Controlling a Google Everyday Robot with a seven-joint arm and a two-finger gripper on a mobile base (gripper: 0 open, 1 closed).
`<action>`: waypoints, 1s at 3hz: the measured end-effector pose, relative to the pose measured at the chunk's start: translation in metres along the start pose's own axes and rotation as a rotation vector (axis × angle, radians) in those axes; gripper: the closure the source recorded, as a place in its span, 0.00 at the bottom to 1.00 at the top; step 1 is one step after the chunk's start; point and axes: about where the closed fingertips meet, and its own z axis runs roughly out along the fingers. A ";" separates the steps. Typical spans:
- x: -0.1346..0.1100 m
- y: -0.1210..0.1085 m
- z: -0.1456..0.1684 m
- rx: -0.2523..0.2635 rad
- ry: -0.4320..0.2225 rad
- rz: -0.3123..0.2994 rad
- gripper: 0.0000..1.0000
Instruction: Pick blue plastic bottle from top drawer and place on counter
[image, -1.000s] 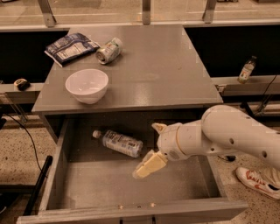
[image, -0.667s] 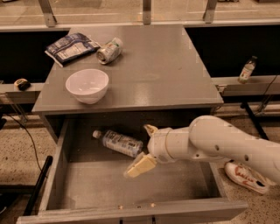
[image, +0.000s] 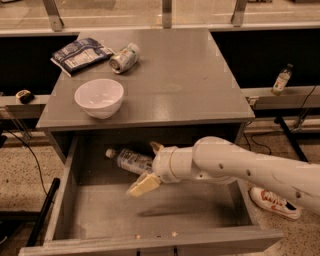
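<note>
The blue plastic bottle (image: 129, 160), clear with a white cap and pale label, lies on its side at the back of the open top drawer (image: 75, 210), cap toward the left. My gripper (image: 149, 166) is inside the drawer at the bottle's right end, open, with one cream finger (image: 143, 185) in front of the bottle and the other (image: 156, 147) behind it. The white arm reaches in from the right. The grey counter (image: 175, 85) lies above the drawer.
On the counter stand a white bowl (image: 99, 97), a tipped metal can (image: 123, 57) and a dark snack bag (image: 80, 54). A small bottle (image: 282, 79) stands on a ledge at the right. A shoe (image: 276, 203) lies on the floor at right.
The arm and gripper have moved left across the drawer, from beside the bottle's right end to straddling it. The bottle has not moved.
</note>
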 end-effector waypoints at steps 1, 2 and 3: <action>0.012 -0.007 0.021 -0.026 0.012 0.044 0.00; 0.029 -0.016 0.032 -0.026 0.012 0.095 0.00; 0.043 -0.023 0.033 -0.009 -0.006 0.131 0.18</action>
